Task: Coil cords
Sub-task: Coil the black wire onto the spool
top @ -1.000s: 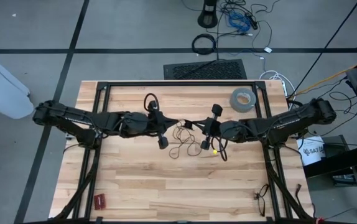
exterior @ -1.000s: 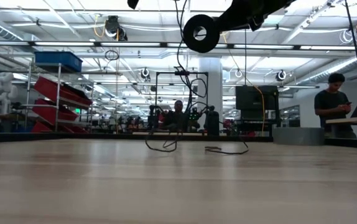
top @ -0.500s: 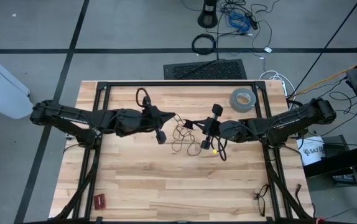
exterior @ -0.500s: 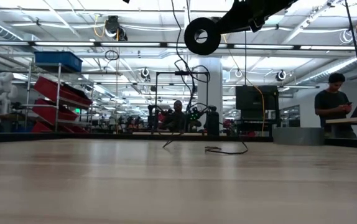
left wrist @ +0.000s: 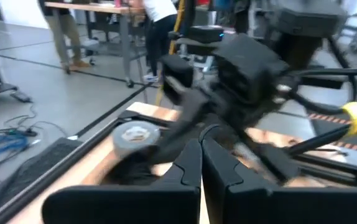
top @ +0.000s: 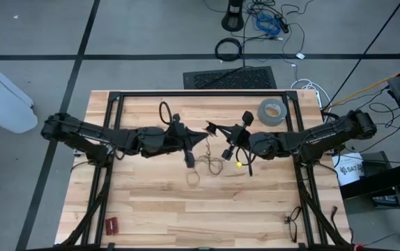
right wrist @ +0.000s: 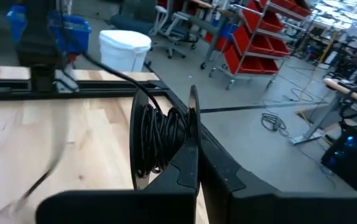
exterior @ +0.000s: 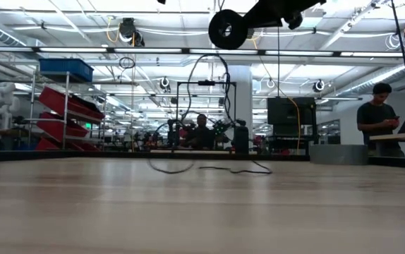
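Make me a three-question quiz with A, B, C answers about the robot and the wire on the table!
1. Where is the grey tape roll?
A. near the table's far right corner
B. in the table's middle
C. on the floor

2. How many robot arms reach over the table?
A. one
B. two
C. three

3. How are the fingers of the right gripper?
A. wide open
B. shut on a spool of thin black wire
C. shut on the tape roll

Answers:
1. A: the high view shows the roll on the wood near that corner, beside the right arm.
2. B: one arm comes in from each side, and the left gripper meets the other near the middle.
3. B: the right wrist view shows the rim of a wire spool pinched between its closed fingers.
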Tool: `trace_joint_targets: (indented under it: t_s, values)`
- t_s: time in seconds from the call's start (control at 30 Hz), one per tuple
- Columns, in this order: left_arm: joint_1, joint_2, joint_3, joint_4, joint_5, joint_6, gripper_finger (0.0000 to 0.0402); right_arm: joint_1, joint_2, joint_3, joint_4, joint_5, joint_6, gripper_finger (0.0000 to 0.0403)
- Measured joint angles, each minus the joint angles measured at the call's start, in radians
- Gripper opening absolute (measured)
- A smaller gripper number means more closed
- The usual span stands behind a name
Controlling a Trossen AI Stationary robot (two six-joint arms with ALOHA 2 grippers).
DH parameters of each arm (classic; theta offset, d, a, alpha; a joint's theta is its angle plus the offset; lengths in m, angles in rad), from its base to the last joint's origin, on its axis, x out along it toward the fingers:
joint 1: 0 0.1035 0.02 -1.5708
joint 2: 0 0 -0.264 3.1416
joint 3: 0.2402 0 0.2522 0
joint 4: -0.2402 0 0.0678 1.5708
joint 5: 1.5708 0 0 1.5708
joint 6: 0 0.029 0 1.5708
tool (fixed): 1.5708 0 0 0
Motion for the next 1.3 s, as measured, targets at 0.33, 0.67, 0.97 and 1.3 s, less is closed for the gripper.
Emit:
trace_joint_targets:
  t_s: [0.33,0.67,0.97,1.3]
  values:
    - [-0.028,0.127,0.000,0.142,0.045,-0.016,0.0000,-0.014,0.000,0.000,0.070,-0.003,-0.048,0.0000]
    - [-0.030,0.231,0.000,0.153,0.028,-0.017,0.0000,-0.014,0.000,0.000,0.093,-0.011,-0.053,0.0000]
    - [-0.030,0.236,0.000,0.246,-0.096,0.071,0.0000,-0.014,0.000,0.000,0.092,-0.062,-0.034,0.0000]
    - [-0.033,0.235,0.000,0.129,-0.072,0.060,0.0015,-0.010,0.000,0.000,0.089,-0.062,-0.033,0.0000]
